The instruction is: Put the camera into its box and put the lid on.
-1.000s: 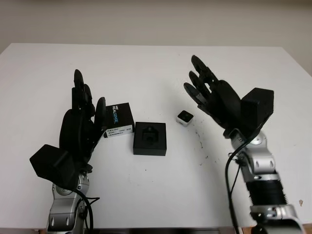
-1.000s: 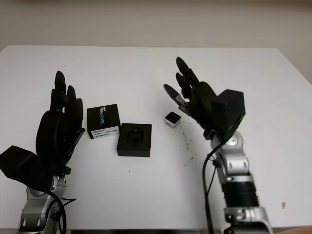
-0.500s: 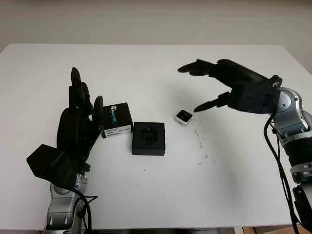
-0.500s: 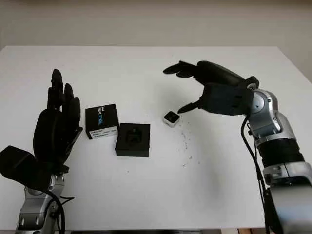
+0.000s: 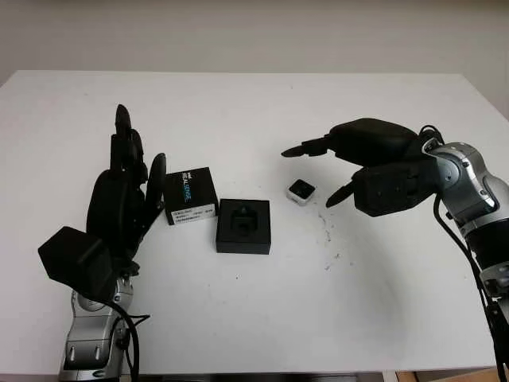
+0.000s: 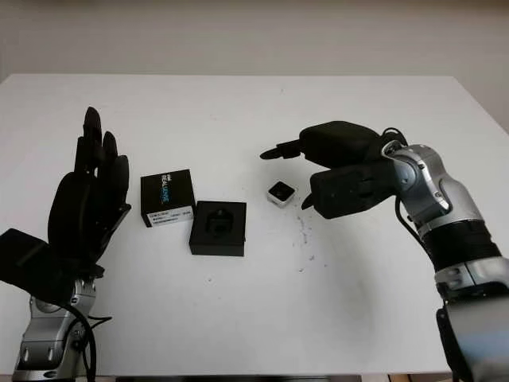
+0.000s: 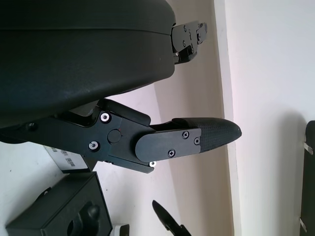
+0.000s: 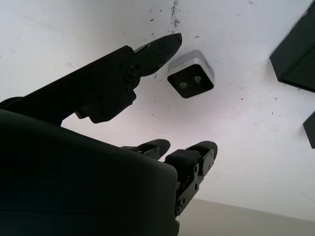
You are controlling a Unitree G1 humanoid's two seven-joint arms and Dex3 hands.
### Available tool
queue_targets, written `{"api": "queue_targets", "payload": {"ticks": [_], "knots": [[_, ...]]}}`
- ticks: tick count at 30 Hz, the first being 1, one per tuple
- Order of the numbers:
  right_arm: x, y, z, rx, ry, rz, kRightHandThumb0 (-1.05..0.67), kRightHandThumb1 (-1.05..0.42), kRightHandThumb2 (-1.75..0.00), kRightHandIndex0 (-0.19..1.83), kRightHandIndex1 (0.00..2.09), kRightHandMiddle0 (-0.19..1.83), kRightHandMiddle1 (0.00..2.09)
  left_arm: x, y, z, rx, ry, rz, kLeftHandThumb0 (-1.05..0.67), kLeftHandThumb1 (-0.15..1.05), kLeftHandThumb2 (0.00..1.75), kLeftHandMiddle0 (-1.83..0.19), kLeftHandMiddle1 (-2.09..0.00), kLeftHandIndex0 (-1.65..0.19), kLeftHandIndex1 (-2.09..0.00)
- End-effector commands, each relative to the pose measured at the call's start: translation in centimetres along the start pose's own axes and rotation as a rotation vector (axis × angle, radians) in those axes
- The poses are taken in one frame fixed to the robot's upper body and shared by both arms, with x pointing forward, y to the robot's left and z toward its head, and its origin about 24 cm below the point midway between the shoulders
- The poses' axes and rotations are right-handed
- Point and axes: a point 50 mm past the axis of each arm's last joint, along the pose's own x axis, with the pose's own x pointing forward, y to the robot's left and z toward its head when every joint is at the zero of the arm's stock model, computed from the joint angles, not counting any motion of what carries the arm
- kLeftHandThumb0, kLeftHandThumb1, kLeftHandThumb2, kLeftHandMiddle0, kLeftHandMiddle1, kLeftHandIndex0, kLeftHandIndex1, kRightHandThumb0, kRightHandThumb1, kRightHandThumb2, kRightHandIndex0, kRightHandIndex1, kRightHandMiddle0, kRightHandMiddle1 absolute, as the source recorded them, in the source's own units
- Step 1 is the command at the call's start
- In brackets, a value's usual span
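Robot hand on the right (image 5: pixel 328 171) is what I have at work: it hangs open over the small silver-cased camera with a black lens face (image 5: pixel 301 190), thumb on the near side and fingers on the far side, and I see no contact with it yet. That camera lies on the white counter (image 5: pixel 254 318) about midway across, well in from every edge.

Toward the left edge from the camera, apart from it, sits the open black square box with a moulded insert (image 5: pixel 243 226), its recess unoccupied. Just beyond that, nearly touching the box's far-left corner, lies the black printed lid with a white label strip (image 5: pixel 190 195). The left robot hand (image 5: pixel 127 199) stands upright and open beside the lid, toward the left edge, holding nothing.

By my reading nothing of the task is done: grasp, placing and lidding all remain.

Room looks generous. Bare counter surrounds the camera, so I judge the fingers can close without crowding. The path from camera to box is short and unobstructed, and the near and far edges lie well away.
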Motion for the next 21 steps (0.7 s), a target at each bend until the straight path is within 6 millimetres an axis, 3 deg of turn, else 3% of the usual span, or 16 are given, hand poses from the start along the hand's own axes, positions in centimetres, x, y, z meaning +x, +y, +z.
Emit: {"api": "queue_targets", "payload": {"ticks": [1, 10, 21], "knots": [[0.4, -0.3, 0.1, -0.035, -0.019, -0.022, -0.30, -0.77, -0.06, 0.44, 0.13, 0.47, 0.08, 0.2, -0.2, 0.0, -0.007, -0.007, -0.003, -0.73, 1.05, 0.50, 0.19, 0.00, 0.19, 0.00], [1.4, 0.3, -0.3, -0.035, -0.043, -0.077, -0.34, -0.78, -0.06, 0.53, 0.16, 0.54, 0.11, 0.2, -0.2, -0.1, 0.002, -0.002, -0.013, -0.74, 1.05, 0.49, 0.19, 0.00, 0.19, -0.01], [2.3, -0.4, -0.4, -0.109, -0.009, -0.040, -0.36, -0.80, -0.05, 0.47, 0.10, 0.52, 0.08, 0.4, -0.4, 0.1, 0.017, -0.004, -0.025, -0.75, 1.05, 0.50, 0.19, 0.00, 0.19, 0.00]]}}
